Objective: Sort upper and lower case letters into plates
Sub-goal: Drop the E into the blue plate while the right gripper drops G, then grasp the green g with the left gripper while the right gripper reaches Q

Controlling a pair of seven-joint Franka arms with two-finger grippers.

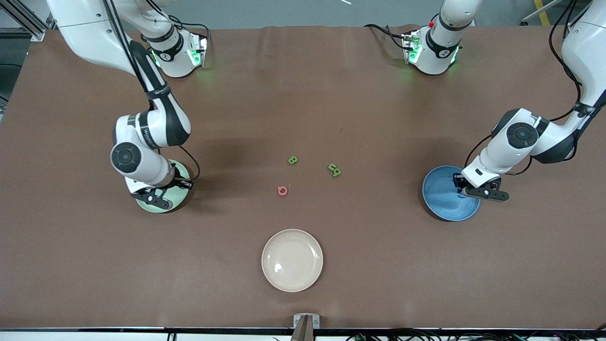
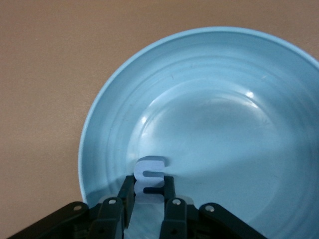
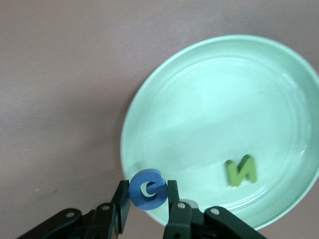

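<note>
The right gripper [image 3: 147, 199] hangs over the mint plate [image 3: 199, 99], clamping a blue letter [image 3: 147, 189]; a green letter [image 3: 241, 171] lies inside. The left gripper [image 2: 148, 196], over the blue plate [image 2: 224, 74], pinches a pale letter [image 2: 149, 175].

A: What carries it all?

B: A wide table [image 1: 303, 94] under a matte reddish-brown cover, faintly creased toward the edge where the bases stand.

A: And around it?

B: Grey floor [image 1: 284, 12] along the top of the front view, with a slanted aluminium frame bar [image 1: 23, 21] at one corner and a yellow stripe [image 1: 542, 12] at the other. Black cables [image 1: 426, 336] run below the near edge, where a small metal bracket [image 1: 306, 322] sits at the middle.

A: The light?

B: Even, from overhead, casting soft dark shadows on the cover.
</note>
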